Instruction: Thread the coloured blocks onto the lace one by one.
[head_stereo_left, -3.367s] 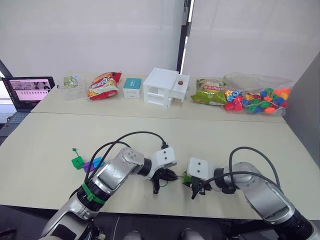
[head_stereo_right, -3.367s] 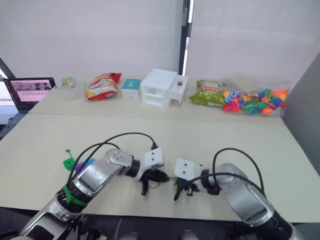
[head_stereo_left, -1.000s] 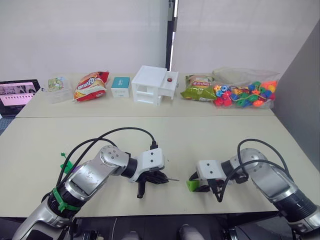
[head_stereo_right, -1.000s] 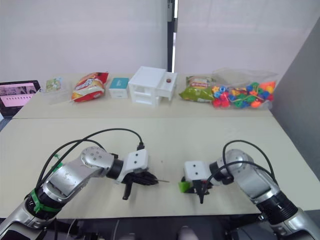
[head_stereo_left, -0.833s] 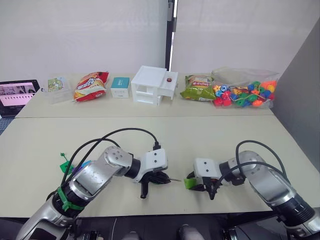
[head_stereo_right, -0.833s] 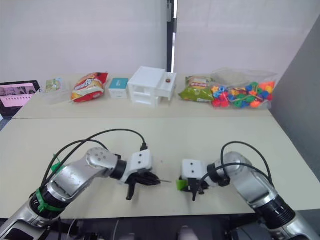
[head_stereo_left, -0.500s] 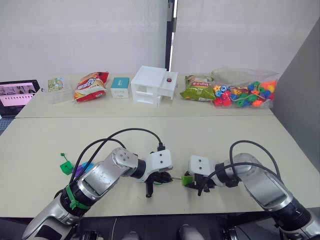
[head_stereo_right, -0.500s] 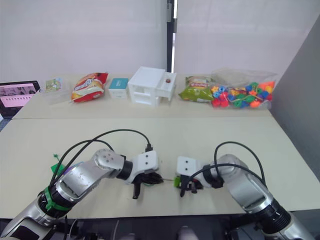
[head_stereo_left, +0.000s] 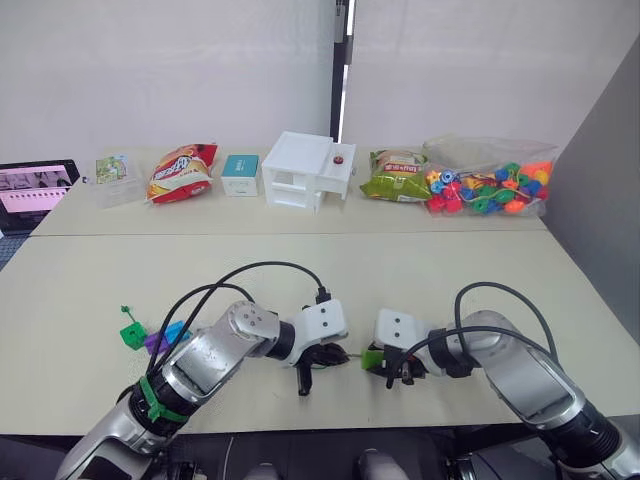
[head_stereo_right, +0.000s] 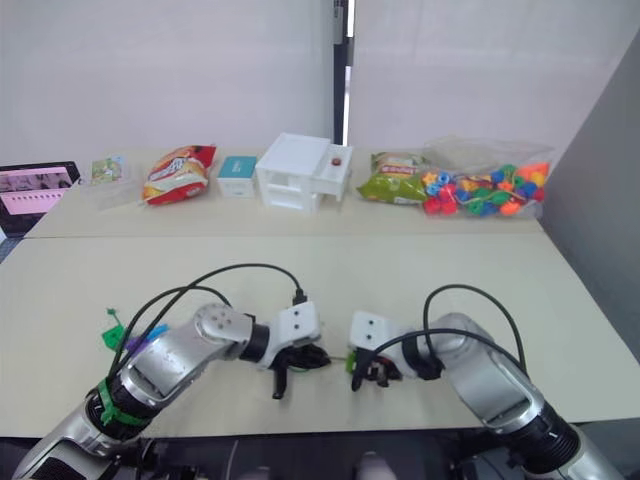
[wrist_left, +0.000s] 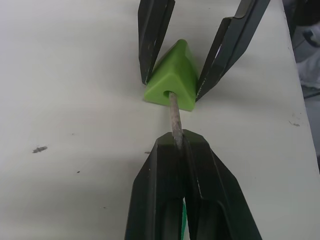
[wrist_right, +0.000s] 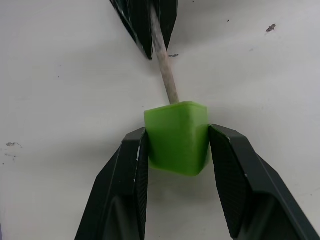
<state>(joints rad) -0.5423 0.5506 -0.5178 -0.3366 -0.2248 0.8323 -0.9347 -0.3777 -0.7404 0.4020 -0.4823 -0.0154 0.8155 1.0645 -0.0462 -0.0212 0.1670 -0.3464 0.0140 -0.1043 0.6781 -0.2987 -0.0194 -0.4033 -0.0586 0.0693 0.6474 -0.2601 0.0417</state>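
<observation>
1. The right gripper (wrist_right: 176, 145) had its fingers (wrist_right: 125, 185) closed against both sides of the light green block (wrist_right: 177, 137), just above the counter (wrist_right: 60, 75).
2. The left gripper (wrist_left: 176, 145) had its fingers (wrist_left: 160, 190) pinched together on the lace (wrist_left: 173, 117) at its stiff pale tip.
3. The tip entered the hole in the block face nearest the left fingers.
4. The dark green block (head_stereo_left: 130, 337), blue block (head_stereo_left: 176, 331) and purple block (head_stereo_left: 155, 343) lay well apart from both sets of fingers, behind the left arm.

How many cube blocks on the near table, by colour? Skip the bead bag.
Light green block: 1, with the lace tip in its hole
Dark green block: 1
Blue block: 1
Purple block: 1 visible
Total: 4 visible
</observation>
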